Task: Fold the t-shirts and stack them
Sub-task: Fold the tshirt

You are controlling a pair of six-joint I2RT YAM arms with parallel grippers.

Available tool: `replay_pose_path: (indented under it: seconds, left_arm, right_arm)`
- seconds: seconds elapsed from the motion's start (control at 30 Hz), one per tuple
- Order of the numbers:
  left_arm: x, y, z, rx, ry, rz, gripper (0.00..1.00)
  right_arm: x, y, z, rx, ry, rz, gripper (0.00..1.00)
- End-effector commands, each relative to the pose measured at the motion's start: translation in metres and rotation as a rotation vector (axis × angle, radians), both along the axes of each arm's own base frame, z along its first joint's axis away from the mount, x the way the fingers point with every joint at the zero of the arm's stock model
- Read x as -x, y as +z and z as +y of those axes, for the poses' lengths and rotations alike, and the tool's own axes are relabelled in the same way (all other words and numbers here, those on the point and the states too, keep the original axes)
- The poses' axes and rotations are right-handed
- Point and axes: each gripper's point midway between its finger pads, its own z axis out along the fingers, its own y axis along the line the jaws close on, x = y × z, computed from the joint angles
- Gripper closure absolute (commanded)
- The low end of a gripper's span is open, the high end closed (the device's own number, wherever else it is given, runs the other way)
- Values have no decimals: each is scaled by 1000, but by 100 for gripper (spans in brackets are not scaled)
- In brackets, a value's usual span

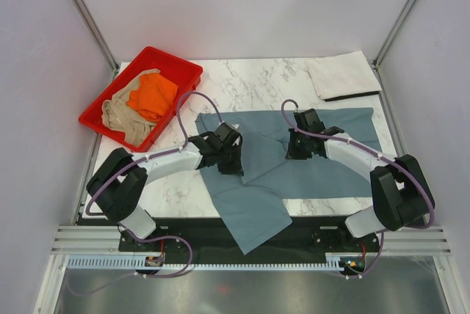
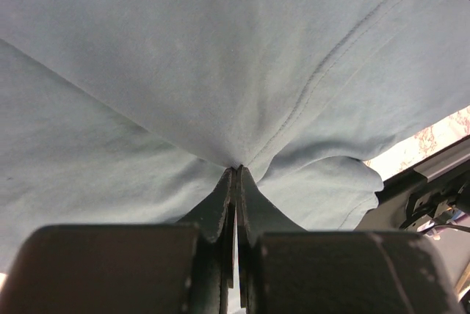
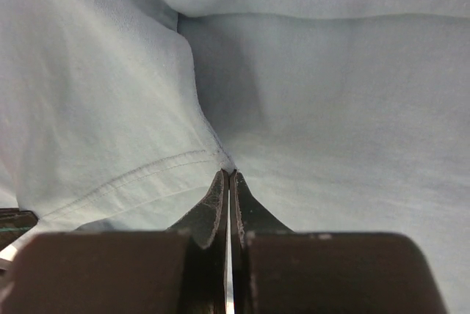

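Blue-grey t-shirt (image 1: 264,127): spread across the middle of the marble table (image 1: 250,83), one part hanging over the near edge.
Left gripper (image 2: 236,171): fingers pinched tight on a fold of the blue-grey cloth, towards its left side.
Right gripper (image 3: 226,174): clamped likewise on a seamed fold, right of centre.
Orange t-shirt (image 1: 152,96): crumpled in the red tray (image 1: 172,61), far left corner.
Tan t-shirt (image 1: 121,117): crumpled beside it, same tray.
Off-white t-shirt (image 1: 341,74): folded flat, far right corner.

I see a matt, soft slate blue-grey cloth t-shirt (image 1: 250,204), a glossy red plastic tray (image 1: 176,60) and a smooth white marble-veined tabletop (image 1: 250,86).
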Motion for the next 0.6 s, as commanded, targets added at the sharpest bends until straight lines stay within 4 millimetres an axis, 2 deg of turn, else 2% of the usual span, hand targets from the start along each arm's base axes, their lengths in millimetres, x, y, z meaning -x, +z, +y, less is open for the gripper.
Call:
replay_pose_path:
  seconds: [0.0, 0.2, 0.57]
  left_arm:
    - [-3, 17, 0, 15, 40, -20, 98]
    - [3, 20, 10, -9, 44, -22, 98]
    - [18, -7, 16, -63, -5, 61, 98]
  right_arm:
    - [-3, 16, 0, -6, -16, -24, 100]
    - [8, 14, 4, -38, -7, -2, 100]
    - [19, -8, 4, -43, -16, 69, 100]
